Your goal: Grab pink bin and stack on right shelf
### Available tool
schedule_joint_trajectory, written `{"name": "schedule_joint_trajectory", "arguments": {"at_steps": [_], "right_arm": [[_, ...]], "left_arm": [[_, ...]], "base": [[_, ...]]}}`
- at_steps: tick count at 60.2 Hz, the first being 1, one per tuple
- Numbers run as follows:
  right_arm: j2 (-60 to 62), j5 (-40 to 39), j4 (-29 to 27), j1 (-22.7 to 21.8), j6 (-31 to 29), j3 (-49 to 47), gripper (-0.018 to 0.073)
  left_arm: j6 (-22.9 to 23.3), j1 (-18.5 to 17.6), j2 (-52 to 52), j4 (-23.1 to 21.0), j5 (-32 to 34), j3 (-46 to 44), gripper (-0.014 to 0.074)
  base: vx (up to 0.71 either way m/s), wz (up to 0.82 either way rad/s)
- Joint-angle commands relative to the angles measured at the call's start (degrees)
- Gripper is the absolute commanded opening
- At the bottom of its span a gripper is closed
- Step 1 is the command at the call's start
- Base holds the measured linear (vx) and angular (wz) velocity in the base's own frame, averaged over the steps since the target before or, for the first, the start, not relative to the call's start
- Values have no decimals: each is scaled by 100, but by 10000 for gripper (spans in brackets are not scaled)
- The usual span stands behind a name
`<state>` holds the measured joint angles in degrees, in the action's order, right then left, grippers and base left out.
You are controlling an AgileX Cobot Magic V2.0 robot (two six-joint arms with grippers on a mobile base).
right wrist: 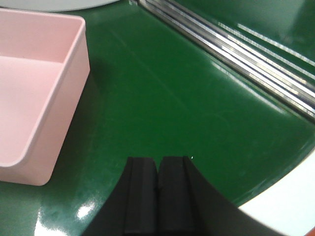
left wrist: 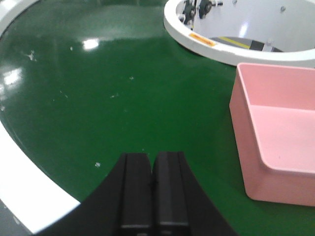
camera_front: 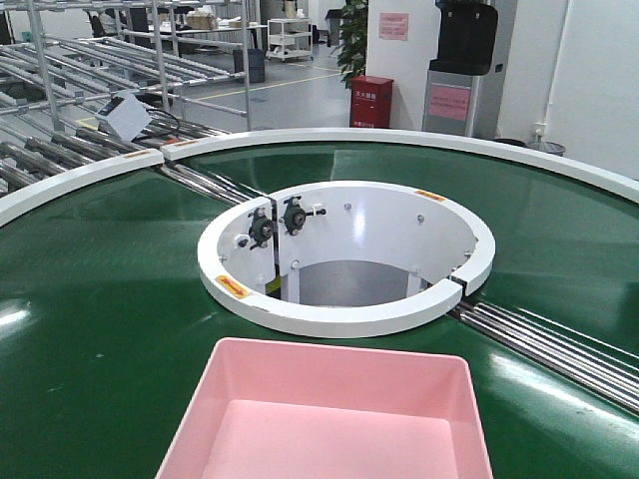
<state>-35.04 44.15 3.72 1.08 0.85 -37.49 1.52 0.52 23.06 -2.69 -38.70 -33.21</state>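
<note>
The pink bin [camera_front: 329, 419] sits empty on the green conveyor belt [camera_front: 100, 329] at the near edge of the front view. It also shows at the right of the left wrist view as the pink bin [left wrist: 280, 132], and at the left of the right wrist view as the pink bin [right wrist: 34, 88]. My left gripper [left wrist: 153, 156] hangs shut over bare belt, left of the bin and apart from it. On the bin's right, my right gripper [right wrist: 158, 160] is shut too, holding nothing. Neither gripper shows in the front view. The right shelf is out of view.
A white ring [camera_front: 349, 309] rims a round opening in the middle of the circular conveyor. Steel rollers [camera_front: 559, 344] cross the belt at right. A white outer rim [left wrist: 29, 196] borders the belt. Silver pipe racks [camera_front: 90, 70] stand at back left, a red box [camera_front: 371, 102] behind.
</note>
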Motion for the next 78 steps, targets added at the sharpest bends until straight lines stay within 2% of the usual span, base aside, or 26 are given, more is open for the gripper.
{"name": "schedule_joint_trajectory", "arguments": {"at_steps": [1, 8, 16, 21, 26, 29, 33, 39, 46, 55, 68, 78], "right_arm": [[-247, -375, 27, 5, 39, -197, -5], [-581, -267, -105, 5, -167, -197, 63], [-893, -256, -645, 19, -794, -197, 267], [-1077, -329, -838, 150, -1010, -197, 406], [-1269, -345, -855, 417, -1074, -197, 524], [-1358, -335, -826, 579, -1074, -197, 563], [-1499, -342, -815, 886, -1117, -214, 608], [-1742, -202, -659, 1302, -1041, -395, 614], [-2142, 266, -679, 1440, -876, -809, 589], [-2752, 814, -686, 1433, -582, -1509, 550], [-3844, 1532, -711, 1433, -300, -2684, 528], [-4704, 2088, -711, 1433, -35, -3510, 517]], "left_arm": [[38, -44, 115, -78, 456, -70, 13], [-33, -44, 297, -67, 228, -76, 115], [-404, -44, 632, -67, 36, -76, 339], [-436, -102, 835, -176, 35, -76, 481], [-488, -269, 1053, -176, 72, -76, 579], [-551, -447, 1170, -176, 88, -76, 622], [-687, -765, 1345, -176, 103, -76, 642], [-896, -1290, 1677, -170, 77, -186, 638], [-1001, -1705, 2300, -163, -288, -639, 623], [-1039, -1934, 3400, -172, -694, -1428, 607], [-1164, -2137, 4904, -174, -710, -2673, 604], [-1119, -2438, 6034, -165, -841, -3679, 594]], "base": [[0, 0], [0, 0], [0, 0], [0, 0], [0, 0], [0, 0], [0, 0], [0, 0], [0, 0], [0, 0], [0, 0], [0, 0]]}}
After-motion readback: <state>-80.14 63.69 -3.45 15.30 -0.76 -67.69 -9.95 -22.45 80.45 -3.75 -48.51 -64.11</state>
